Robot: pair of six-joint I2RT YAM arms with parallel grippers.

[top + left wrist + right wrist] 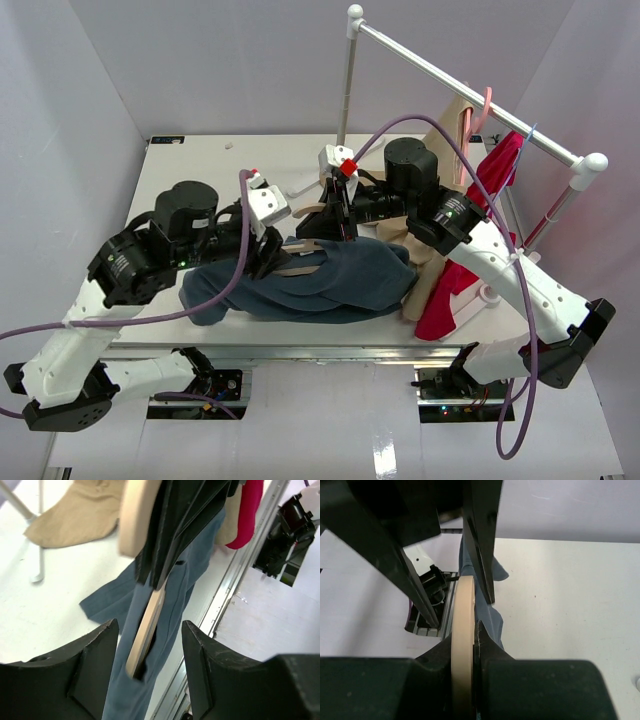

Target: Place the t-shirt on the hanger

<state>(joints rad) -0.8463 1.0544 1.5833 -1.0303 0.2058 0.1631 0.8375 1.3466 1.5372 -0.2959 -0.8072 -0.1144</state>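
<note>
Center of top view, right gripper (464, 641) clamped on hanger (464, 600), left gripper (150, 630) spread open around its arm, t-shirt (345, 282) lying beneath

Left hand (150, 627) at the near edge, with two dark fingers (95, 665) spread well apart. In the gap beyond them, the pale wooden arm of the hanger (144, 632), slanting down toward the near left, lower end against the slate-blue t-shirt (182, 590). Higher up, the black right hand (156, 577), clamped over the hanger. T-shirt draped along the white worktop (45, 625) beside its right edge rail (235, 585). Far left, a tan garment (75, 515) and a white rack foot (40, 540); far right, a red garment (247, 510).
</note>
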